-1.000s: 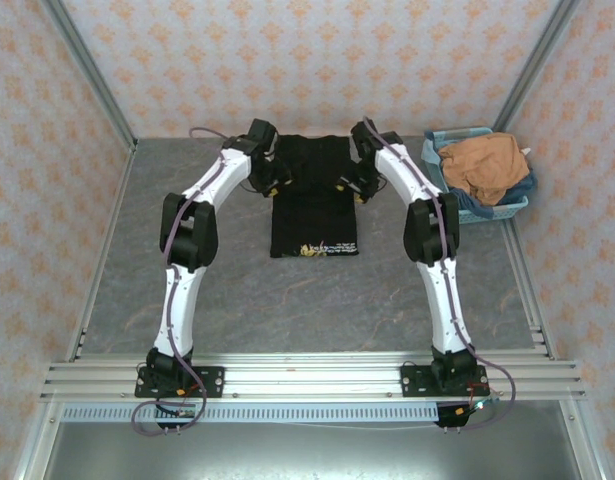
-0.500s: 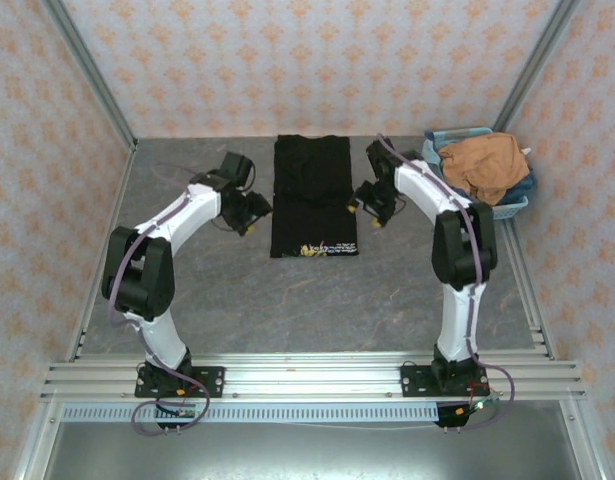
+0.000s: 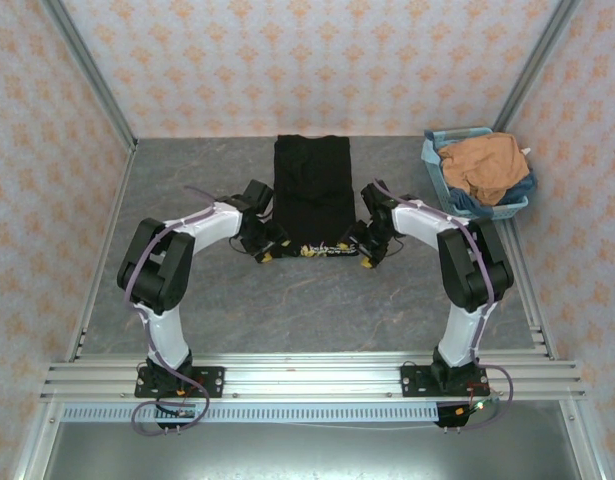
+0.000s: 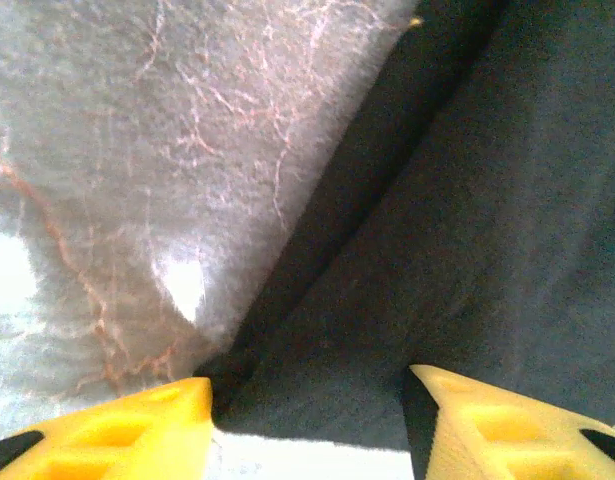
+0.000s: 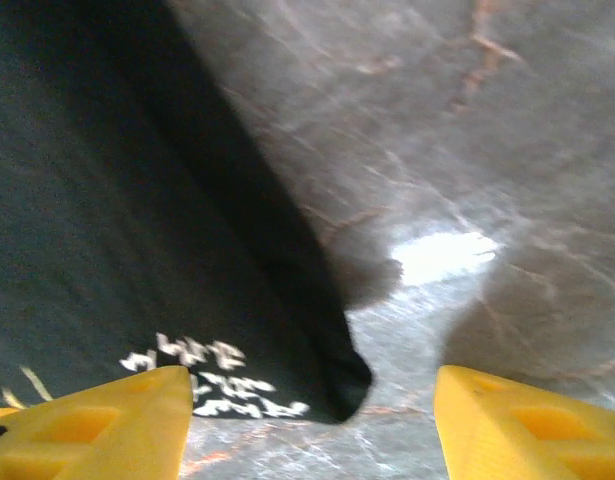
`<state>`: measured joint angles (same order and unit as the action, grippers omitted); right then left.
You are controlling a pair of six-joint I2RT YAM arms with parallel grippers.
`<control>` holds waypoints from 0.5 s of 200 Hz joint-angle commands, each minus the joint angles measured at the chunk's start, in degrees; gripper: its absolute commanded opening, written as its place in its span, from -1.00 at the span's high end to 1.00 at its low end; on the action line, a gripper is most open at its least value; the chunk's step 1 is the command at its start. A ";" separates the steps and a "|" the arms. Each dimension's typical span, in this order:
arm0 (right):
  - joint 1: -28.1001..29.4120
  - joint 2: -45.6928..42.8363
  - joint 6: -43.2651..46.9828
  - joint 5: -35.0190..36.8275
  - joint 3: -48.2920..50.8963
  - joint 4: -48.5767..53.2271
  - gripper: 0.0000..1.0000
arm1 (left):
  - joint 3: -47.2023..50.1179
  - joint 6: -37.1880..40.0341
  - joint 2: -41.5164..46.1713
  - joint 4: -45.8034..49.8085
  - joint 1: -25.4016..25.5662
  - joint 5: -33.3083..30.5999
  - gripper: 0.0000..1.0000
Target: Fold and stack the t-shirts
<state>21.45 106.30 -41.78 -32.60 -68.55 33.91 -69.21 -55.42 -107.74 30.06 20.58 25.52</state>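
black tee [image 3: 313, 190]: folded into a long strip, flat on the table [image 3: 287, 300], running from the far edge toward the middle

orange tee [image 3: 482, 165]: heaped in the basket [image 3: 433, 152], far right corner

left gripper [image 4: 309, 380]: jaws apart over the black tee's near left corner, nothing pinched

right gripper [image 5: 312, 372]: jaws wide, straddling the near right corner, empty too

handling: light floppy cloth in layers, gonna sag and the layers could slide apart imo

where to grab: both near corners, pinch every layer right at the edge, then lift evenly so the fold comes out square
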 commanded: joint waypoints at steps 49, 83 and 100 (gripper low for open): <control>-0.10 7.32 -1.75 1.12 -3.96 -4.07 0.30 | -1.59 -1.68 -6.23 -4.19 -0.01 -2.89 0.57; -0.09 6.64 -1.77 2.94 -7.71 -3.27 1.00 | -4.96 -2.20 -4.21 -4.85 -0.19 -5.53 1.00; -0.28 5.23 -0.68 5.02 -13.08 0.48 1.00 | -8.43 -1.22 -0.58 -1.85 -0.59 -7.10 1.00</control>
<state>21.08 112.18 -43.72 -31.59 -75.22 33.78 -73.12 -57.17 -111.68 26.46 20.62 23.38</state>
